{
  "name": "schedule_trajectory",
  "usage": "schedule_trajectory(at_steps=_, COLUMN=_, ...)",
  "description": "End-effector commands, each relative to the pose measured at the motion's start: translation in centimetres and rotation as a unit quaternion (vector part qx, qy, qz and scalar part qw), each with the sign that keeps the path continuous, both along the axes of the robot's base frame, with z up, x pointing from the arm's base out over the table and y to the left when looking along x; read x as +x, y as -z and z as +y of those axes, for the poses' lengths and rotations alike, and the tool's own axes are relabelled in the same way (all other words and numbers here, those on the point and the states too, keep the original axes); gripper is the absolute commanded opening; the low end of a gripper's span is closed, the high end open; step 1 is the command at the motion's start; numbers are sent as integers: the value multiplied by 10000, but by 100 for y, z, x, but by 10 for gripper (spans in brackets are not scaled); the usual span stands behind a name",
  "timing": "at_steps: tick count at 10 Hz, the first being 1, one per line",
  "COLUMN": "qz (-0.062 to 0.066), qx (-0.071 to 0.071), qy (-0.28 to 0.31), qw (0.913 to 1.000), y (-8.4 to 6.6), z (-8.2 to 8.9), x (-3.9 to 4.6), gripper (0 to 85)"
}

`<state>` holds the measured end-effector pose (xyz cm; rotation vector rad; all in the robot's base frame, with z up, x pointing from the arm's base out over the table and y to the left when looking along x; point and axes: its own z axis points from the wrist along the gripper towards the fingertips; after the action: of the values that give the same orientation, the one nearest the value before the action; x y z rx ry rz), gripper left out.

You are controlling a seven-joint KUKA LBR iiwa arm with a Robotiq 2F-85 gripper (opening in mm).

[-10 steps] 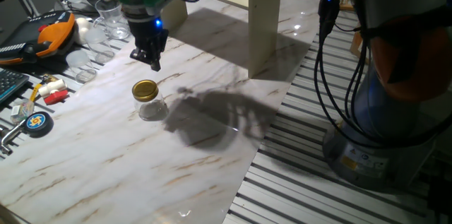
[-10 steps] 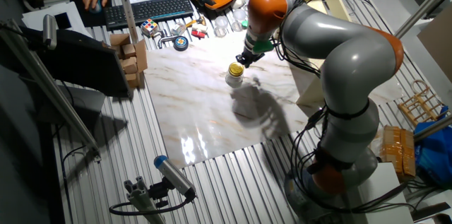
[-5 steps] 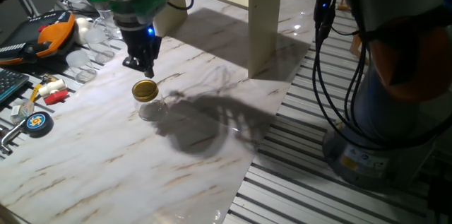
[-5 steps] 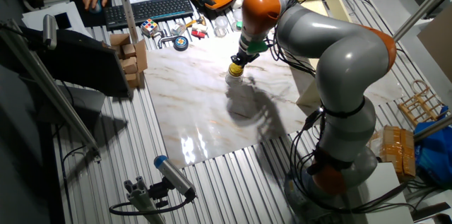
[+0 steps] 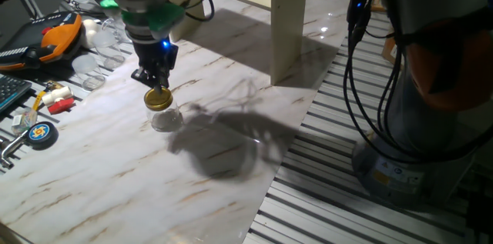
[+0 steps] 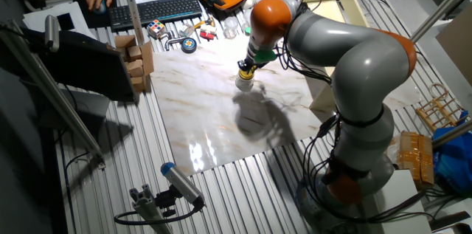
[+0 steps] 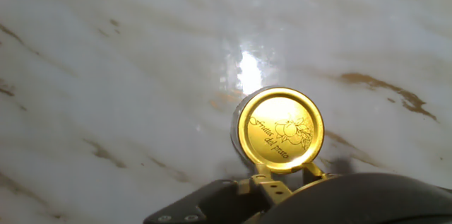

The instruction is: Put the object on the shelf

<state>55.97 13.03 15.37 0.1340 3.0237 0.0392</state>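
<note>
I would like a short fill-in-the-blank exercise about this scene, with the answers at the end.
1. The jar has a lid of ____ colour.
2. The jar stands upright on the ____ tabletop.
3. The gripper is directly ____ the jar.
4. The shelf stands at the table's ____ edge in one fixed view.

Answers: gold; marble-patterned; above; far

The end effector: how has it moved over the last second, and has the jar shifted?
The end effector came toward the table's near-left and sank, from beyond the jar to just above its gold lid. Nothing is gripped yet. The jar, the shelf and the clutter stayed put.
</note>
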Motion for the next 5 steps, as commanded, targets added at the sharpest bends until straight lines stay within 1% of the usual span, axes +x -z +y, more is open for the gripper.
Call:
schedule_trajectory(at_steps=1, qz=-13, qx=13, qy=5, qw=10000, y=-4, z=-4, x=4, gripper=850)
schedule_trajectory(at_steps=2, qz=-15, qx=-32, qy=-48, qw=10000, y=-5, z=-8, x=11, gripper=850)
schedule_trajectory(at_steps=5, qz=-17, qx=-31, qy=-170, qw=9998, y=7, z=-11, x=45, gripper=850)
